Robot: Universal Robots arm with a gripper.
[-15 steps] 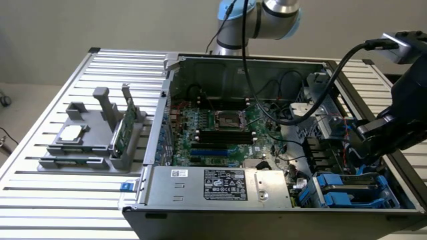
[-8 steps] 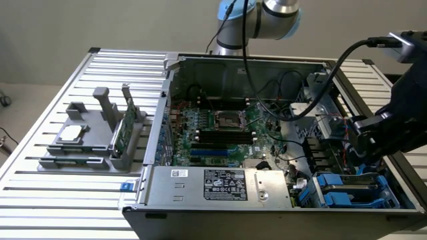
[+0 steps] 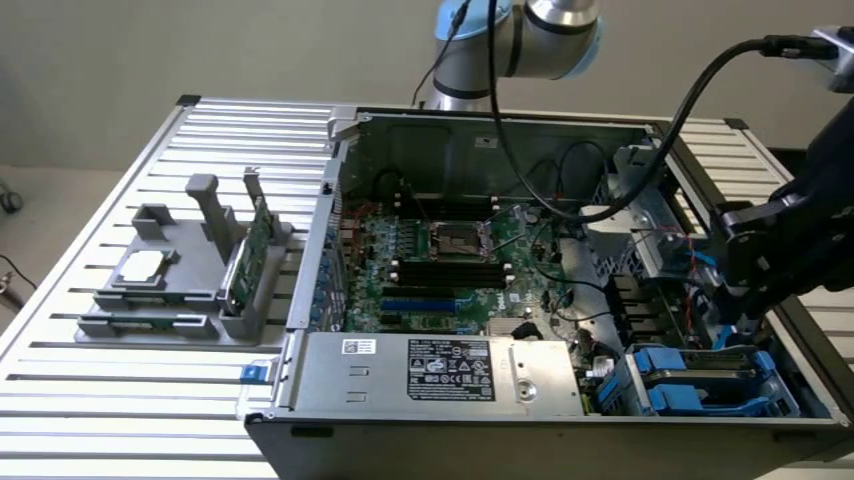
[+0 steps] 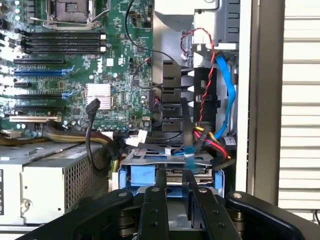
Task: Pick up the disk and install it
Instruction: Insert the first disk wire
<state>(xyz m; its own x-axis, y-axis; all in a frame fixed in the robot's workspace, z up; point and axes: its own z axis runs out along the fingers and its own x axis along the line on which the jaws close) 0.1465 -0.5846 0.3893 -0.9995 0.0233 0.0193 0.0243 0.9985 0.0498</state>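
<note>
Disk (image 4: 142, 177): blue-framed, sitting in the corner bay of the computer case (image 3: 534, 452).
Gripper (image 4: 179, 176): above the case, just over the disk.
Grip: cannot tell.

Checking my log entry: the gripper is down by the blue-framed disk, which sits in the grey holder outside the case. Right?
No: the disk sits inside the computer case, in its corner on the exterior view's right, not in the grey holder. The gripper is by it, as the exterior view shows.
</note>
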